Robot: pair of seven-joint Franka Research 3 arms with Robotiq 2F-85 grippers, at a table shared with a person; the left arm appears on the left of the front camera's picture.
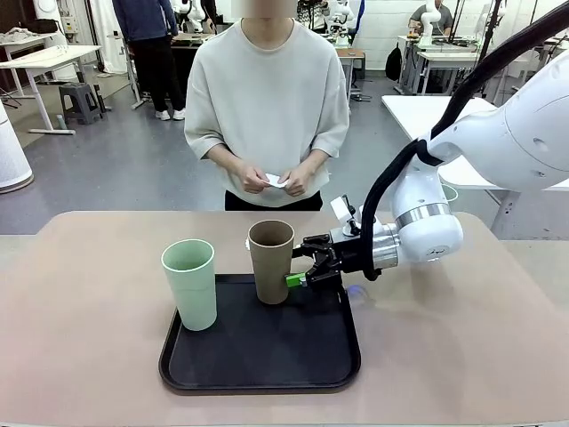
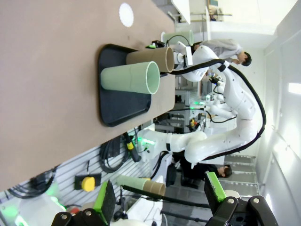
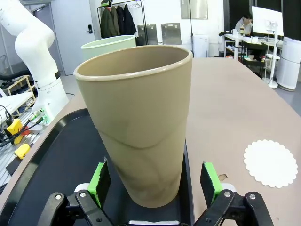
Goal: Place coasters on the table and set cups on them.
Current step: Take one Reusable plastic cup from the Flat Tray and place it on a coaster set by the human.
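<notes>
The right end effector (image 1: 300,262) is open, with a green pad on each side of the brown cup's (image 3: 136,122) base. That cup stands upright on a black tray (image 1: 267,356) on the matte beige-pink tabletop (image 1: 89,294). Beyond it stands a mint cup (image 1: 189,283). A coaster (image 3: 270,163) lies just beside the end effector. The left end effector (image 2: 159,192) is open and empty. Across the tabletop are a grey floor and white tables.

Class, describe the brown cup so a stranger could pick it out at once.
On the beige-pink table lies a black tray holding two tall handleless cups. The brown cup stands at the tray's far edge, straddled by the open right pincer. Its colour separates it from the mint green cup beside it.
</notes>
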